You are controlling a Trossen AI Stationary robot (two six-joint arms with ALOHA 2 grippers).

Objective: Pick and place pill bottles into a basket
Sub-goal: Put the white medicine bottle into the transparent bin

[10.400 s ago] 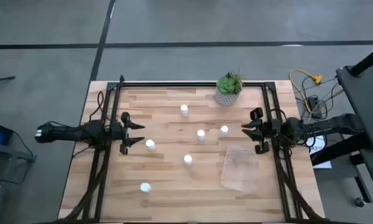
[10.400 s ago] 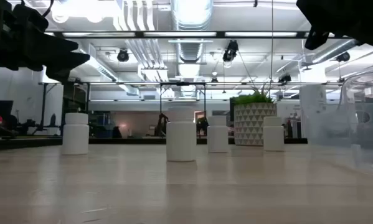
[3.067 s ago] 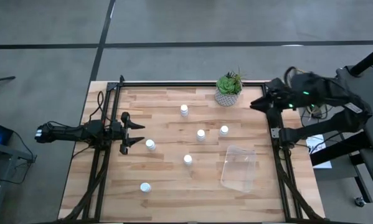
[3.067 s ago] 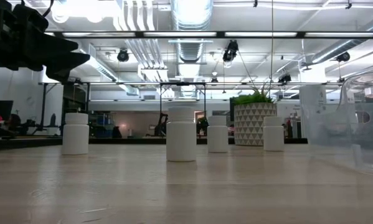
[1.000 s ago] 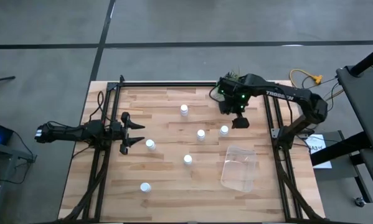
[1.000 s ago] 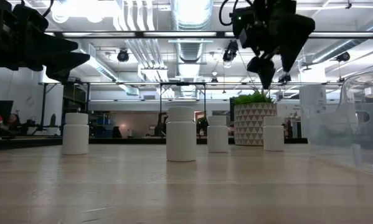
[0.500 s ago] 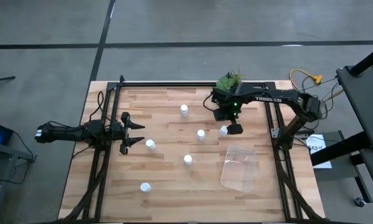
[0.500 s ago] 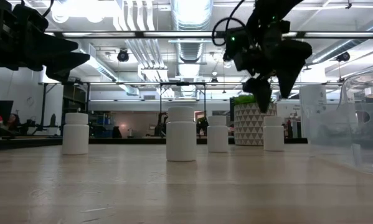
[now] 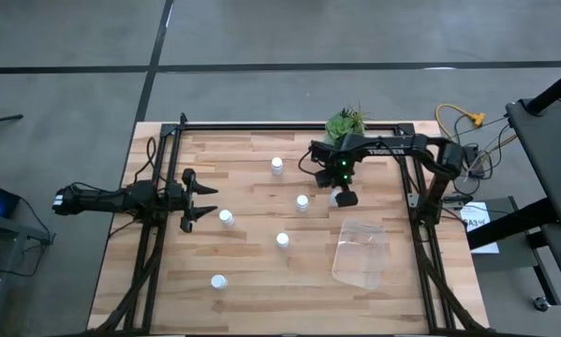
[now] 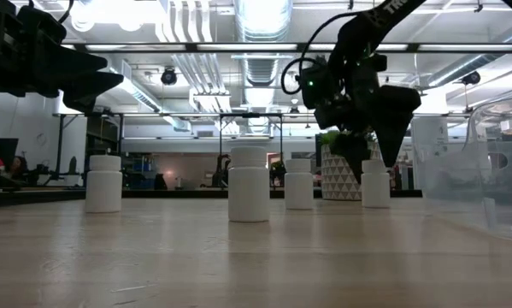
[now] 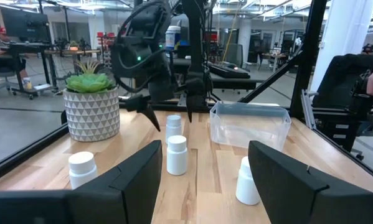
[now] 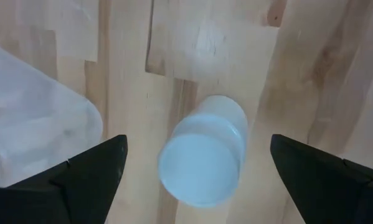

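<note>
- Target pill bottle (image 12: 203, 158): upright on the tabletop (image 9: 252, 262), directly under my right gripper (image 9: 343, 192), just beside the basket's far edge. My fingers (image 12: 80, 171) are spread wide either side of its cap and touch nothing.
- Progress: no bottle placed yet. All six look to be on the wood; this would be the first pick, and I have not closed on it.
- Other bottles, high view: one (image 9: 302, 201) just beside the target, one (image 9: 277, 166) toward the far edge, one (image 9: 282, 241) mid-table, one (image 9: 226, 217) near my left gripper, one (image 9: 218, 281) toward the near edge.
- Basket (image 9: 359, 253): clear bin on the right half of the tabletop. It appears empty, though its see-through walls make that hard to confirm.
- Potted plant (image 9: 344, 122): at the far edge, behind my right arm; not a task container.
- Left gripper (image 9: 198, 199): parked at the left side, fingers partly apart, holding nothing.
</note>
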